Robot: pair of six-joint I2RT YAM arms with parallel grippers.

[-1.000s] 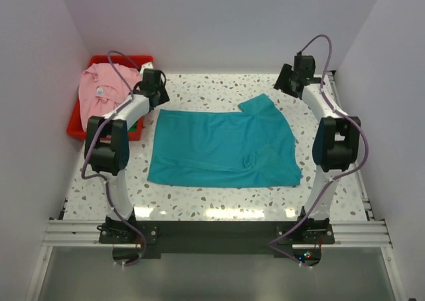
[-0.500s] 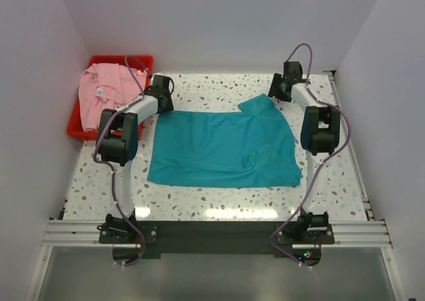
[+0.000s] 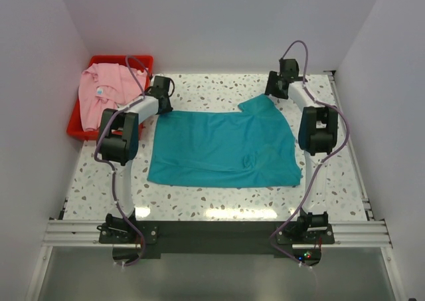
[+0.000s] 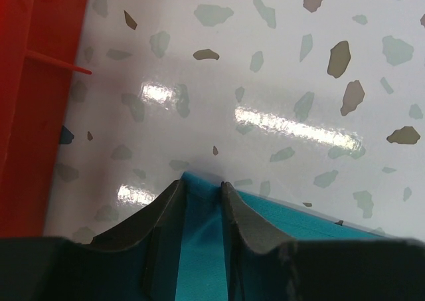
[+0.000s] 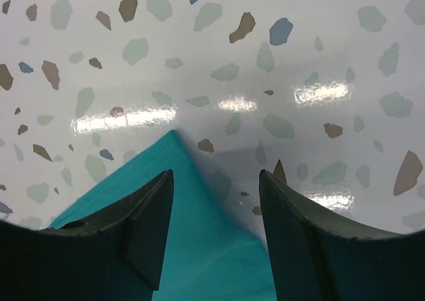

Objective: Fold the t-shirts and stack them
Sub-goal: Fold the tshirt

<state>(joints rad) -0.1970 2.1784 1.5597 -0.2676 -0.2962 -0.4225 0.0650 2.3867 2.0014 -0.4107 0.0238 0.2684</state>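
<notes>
A teal t-shirt [image 3: 222, 148] lies spread flat across the middle of the table, one sleeve pointing to the far right. A pink t-shirt [image 3: 105, 92] sits bunched in the red bin [image 3: 75, 129] at the far left. My left gripper [image 3: 160, 107] [image 4: 203, 182] is down at the teal shirt's far left corner [image 4: 199, 248]; the fingers stand a narrow gap apart with that corner between them. My right gripper [image 3: 271, 94] [image 5: 216, 172] is partly open, straddling the tip of the far sleeve [image 5: 206, 248].
The red bin's wall [image 4: 33, 115] runs close along the left of my left gripper. The speckled tabletop [image 3: 219, 88] stretches behind the shirt to the white back wall. White side walls close in both sides.
Both arms have come down to the shirt's far corners. The left fingers have narrowed around the corner. The shirt itself has not moved.
</notes>
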